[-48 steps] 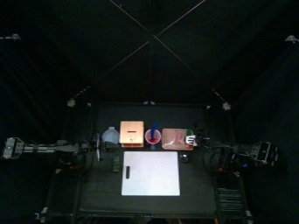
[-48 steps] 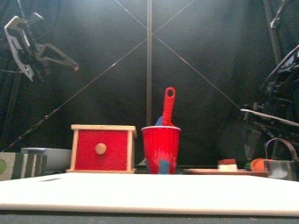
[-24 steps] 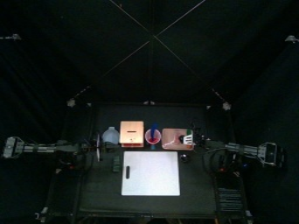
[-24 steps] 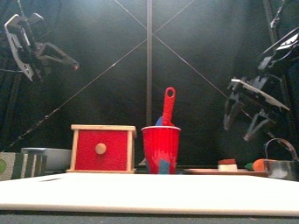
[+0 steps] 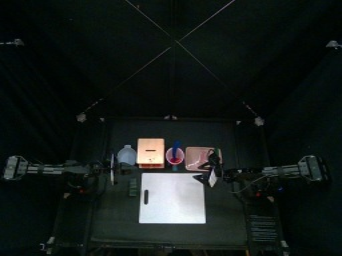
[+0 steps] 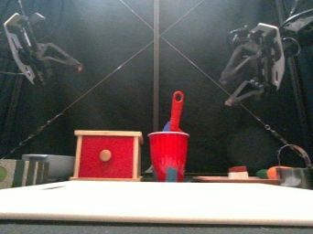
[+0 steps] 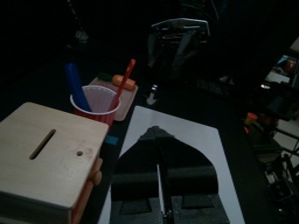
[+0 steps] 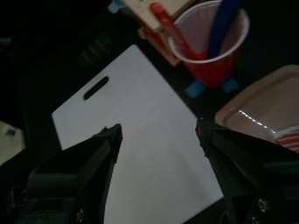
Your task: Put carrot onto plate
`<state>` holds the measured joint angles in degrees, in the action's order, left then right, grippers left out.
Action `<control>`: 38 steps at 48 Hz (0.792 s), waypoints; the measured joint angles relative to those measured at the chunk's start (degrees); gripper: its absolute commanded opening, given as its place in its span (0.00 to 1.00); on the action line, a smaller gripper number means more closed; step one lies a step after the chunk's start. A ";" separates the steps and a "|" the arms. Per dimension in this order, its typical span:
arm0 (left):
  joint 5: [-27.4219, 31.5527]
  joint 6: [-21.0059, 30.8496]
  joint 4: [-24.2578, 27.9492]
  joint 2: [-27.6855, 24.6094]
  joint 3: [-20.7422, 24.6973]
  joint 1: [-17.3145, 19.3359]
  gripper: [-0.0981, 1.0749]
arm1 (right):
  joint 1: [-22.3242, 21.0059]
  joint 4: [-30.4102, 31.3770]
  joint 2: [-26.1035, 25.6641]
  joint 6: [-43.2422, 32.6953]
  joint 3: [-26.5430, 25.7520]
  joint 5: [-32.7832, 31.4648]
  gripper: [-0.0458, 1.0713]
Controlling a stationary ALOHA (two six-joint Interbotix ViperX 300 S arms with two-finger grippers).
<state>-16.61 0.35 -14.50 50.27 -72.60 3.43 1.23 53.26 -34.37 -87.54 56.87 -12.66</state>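
Left to right. My left gripper (image 7: 156,138) hangs high at the front view's upper left; I can't tell whether it's apart or together.

Its wrist view shows a pale wooden box with a coin slot (image 7: 47,157) at lower left. Above it is a red plastic cup (image 7: 100,101) with a blue tool and a red one in it, and a flat white cutting board (image 7: 181,144) runs up the middle. The front view shows the box's red face and round knob.

In the top view the pale pink rounded-square plate (image 5: 202,157) sits at table centre, just right of the cup, with the board below the row.

The small orange carrot (image 6: 270,172) shows in my left wrist view and in the front view. In the front view it is low at the right edge, at the plate's level beside a red piece. Whether it's touching the plate, I can't tell. In both views its long axis runs left to right and the green tip points left.

My right gripper (image 8: 158,129) has its jaws spread wide with nothing between them. It is high at the front view's upper right. In its wrist view the board is below, the cup is at upper right, and the plate's ridged corner is at the right edge.
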 measured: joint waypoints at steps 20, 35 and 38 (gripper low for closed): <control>0.09 0.00 -0.62 0.00 0.00 0.09 0.21 | 0.88 0.44 8.53 0.26 -3.87 0.97 0.91; -0.09 0.09 -1.67 0.00 0.00 -0.70 0.21 | 1.32 0.44 9.23 0.18 -4.66 1.76 0.91; -0.09 0.09 -2.29 0.00 0.00 -1.41 0.21 | 1.32 0.44 9.32 0.18 -4.66 2.37 0.91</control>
